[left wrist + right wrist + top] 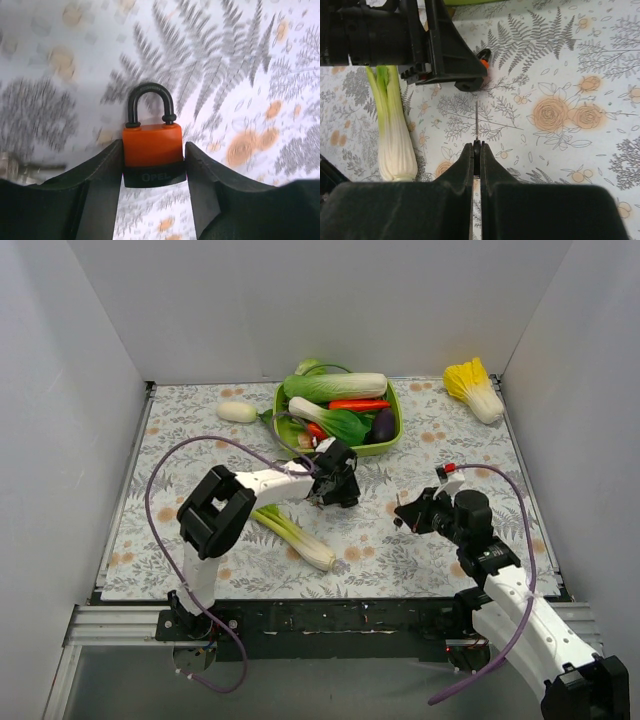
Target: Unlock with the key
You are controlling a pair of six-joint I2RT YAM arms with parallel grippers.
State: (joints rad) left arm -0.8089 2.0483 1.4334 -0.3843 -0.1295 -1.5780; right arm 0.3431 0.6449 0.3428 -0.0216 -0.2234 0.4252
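pinching the thin dark metal key [476, 122] tight, the right gripper [476, 150] should align its blade slowly — the left gripper [154, 165] clamps the small orange-red padlock [152, 142] by its sides.

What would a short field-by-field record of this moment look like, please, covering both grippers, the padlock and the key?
left gripper: shut on the red padlock, one finger on each side of its body
black shackle: both legs appear seated in the body, so it looks locked
right gripper: shut on the key, thin blade sticking out ahead
key to padlock: apart, blade aimed toward the lock, not yet inserted
nearby: green-and-white stalk vegetable, lying flat
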